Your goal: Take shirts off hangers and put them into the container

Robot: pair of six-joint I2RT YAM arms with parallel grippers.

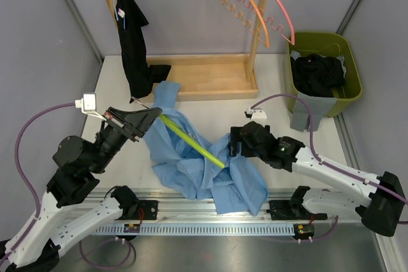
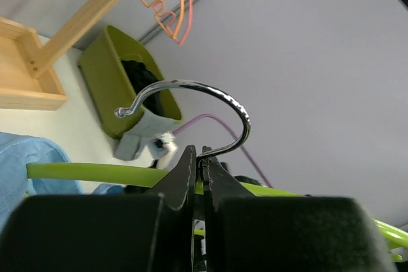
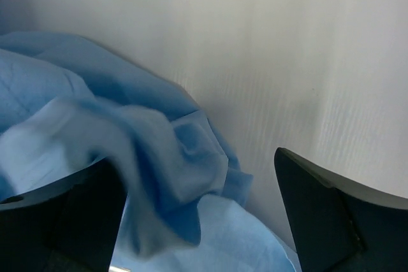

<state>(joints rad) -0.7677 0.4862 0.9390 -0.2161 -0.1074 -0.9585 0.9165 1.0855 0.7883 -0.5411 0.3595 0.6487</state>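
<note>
The long-sleeved shirt [image 1: 185,170] lies on the table [image 1: 210,109], the container [image 1: 352,68] behind-right of it.

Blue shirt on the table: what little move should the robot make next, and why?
Probably close the right gripper on the blue shirt. Its jaws stand open around a fold of it, while the left gripper is shut on the green hanger at its hook, and the hanger's far end is in plain view above the shirt, already freed.

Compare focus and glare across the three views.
Top external: evenly lit and sharp, with glare on the metal rail. Left wrist: the green hanger's hook is crisp with bright glints, the left claw dark and soft. Right wrist: the light blue shirt is blurred.
</note>
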